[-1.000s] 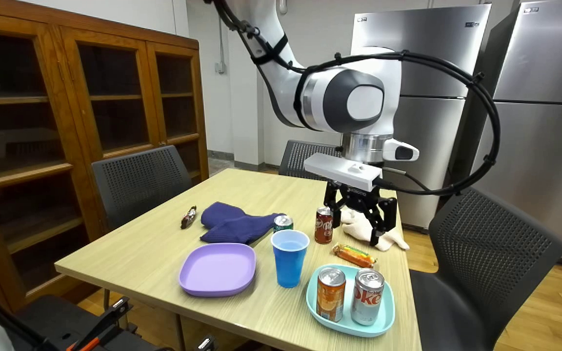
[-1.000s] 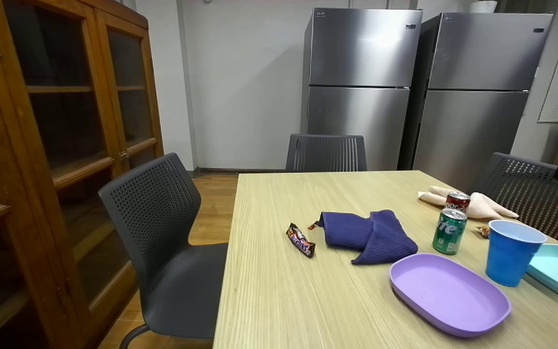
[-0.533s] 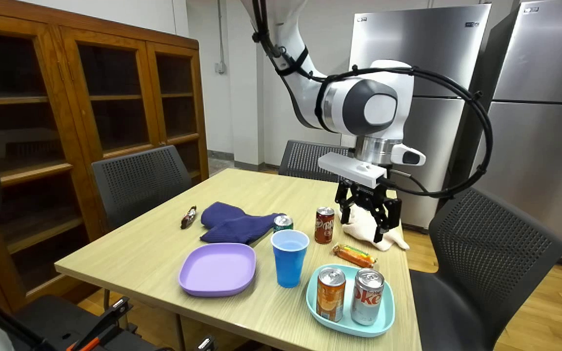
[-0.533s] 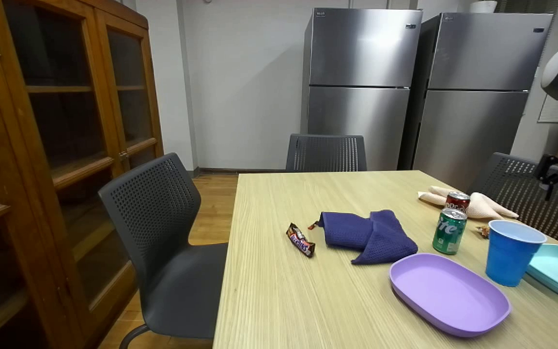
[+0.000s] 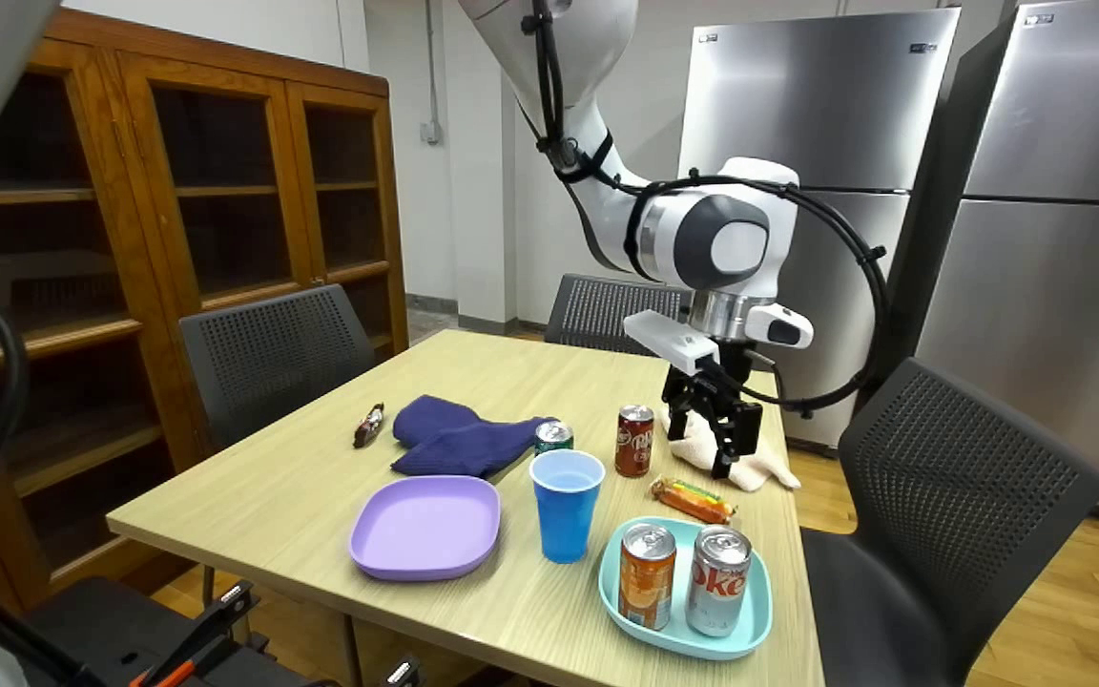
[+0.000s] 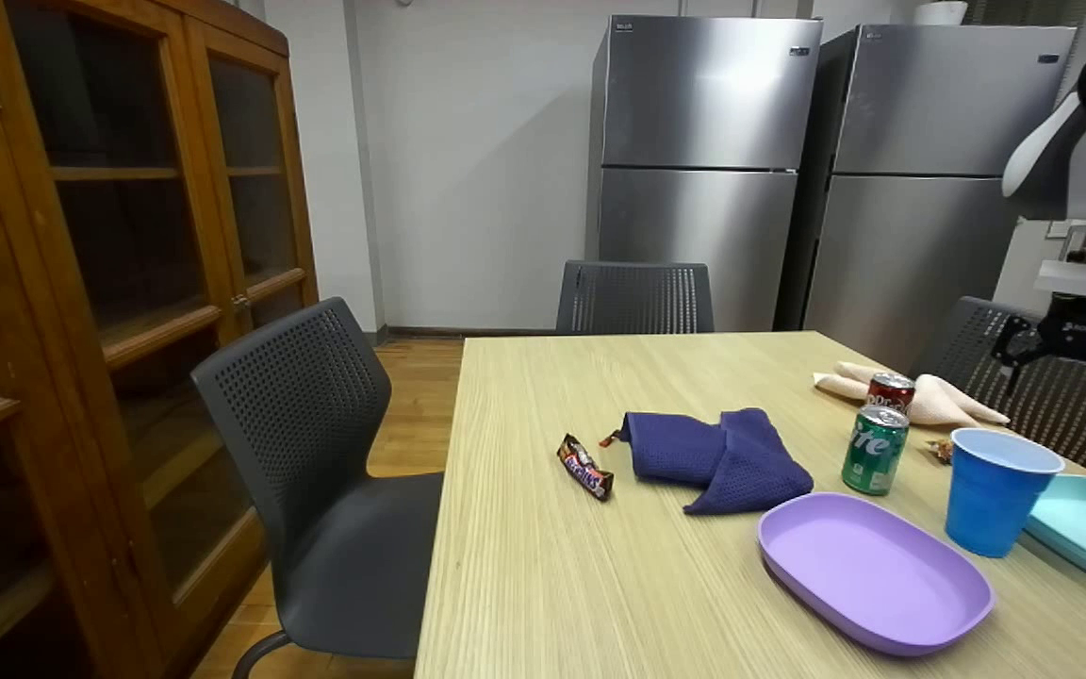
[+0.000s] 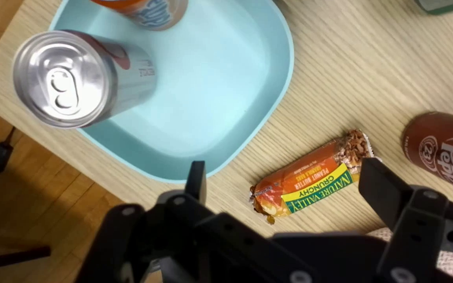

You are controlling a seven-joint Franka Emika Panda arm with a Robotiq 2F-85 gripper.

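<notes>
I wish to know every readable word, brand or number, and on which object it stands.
"NATURE VALLEY": granola bar wrapper
"CRUNCHY": same wrapper
"PEANUT BUTTER": same wrapper
"GRANOLA BARS": same wrapper
"Dr Pepper": dark red can
"23": dark red can
"oke" (partial): silver can
"ite" (partial): green can
"ROBOTIQ": gripper
Too small or blurred: orange can, candy wrapper, refrigerator badges, other fine print.

"NATURE VALLEY" on granola bar

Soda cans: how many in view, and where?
4: orange can and silver Coke can in the teal tray, Dr Pepper can by the beige cloth, green can near the navy cloth. Others may be hidden.
</notes>
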